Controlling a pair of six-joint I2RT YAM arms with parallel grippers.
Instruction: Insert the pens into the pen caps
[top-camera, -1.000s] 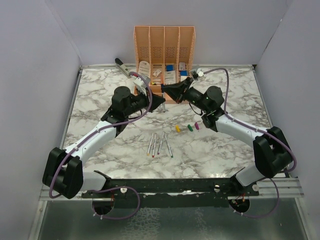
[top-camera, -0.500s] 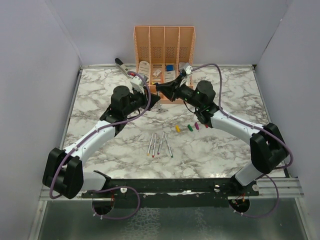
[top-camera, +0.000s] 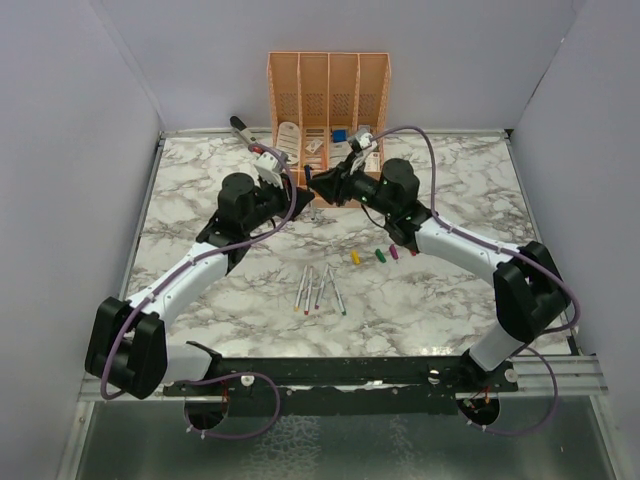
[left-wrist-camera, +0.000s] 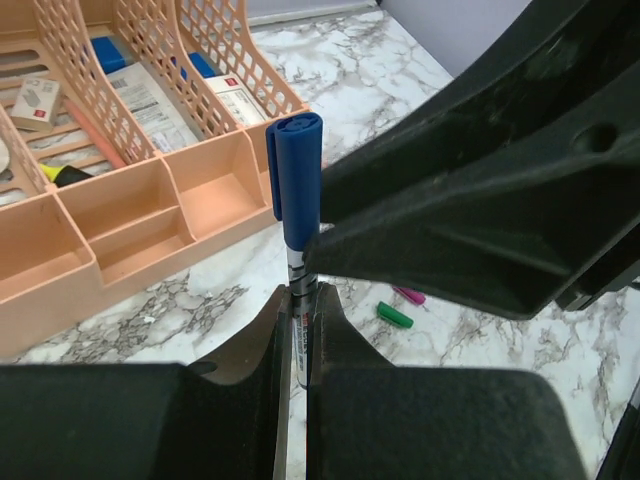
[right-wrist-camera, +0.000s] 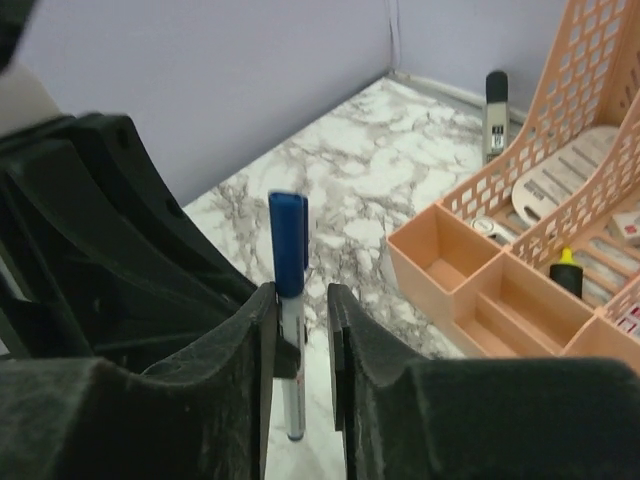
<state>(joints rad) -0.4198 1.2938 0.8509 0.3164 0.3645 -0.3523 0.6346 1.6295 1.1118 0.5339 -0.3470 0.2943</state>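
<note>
Blue cap (left-wrist-camera: 298, 170), grey-veined white marble table (top-camera: 480, 190)

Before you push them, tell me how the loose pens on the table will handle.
The pens look thin, round and stiff, so a sideways push would probably roll them across the smooth table. They lie close together, so nudging one likely shifts its neighbours. They seem light; lifting one should take little grip.

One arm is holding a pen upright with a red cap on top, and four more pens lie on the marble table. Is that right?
Not quite: the cap on top of the pen is blue, not red, as the left wrist view shows. The rest holds: the left gripper holds that pen upright, and four more pens lie on the marble table.
</note>
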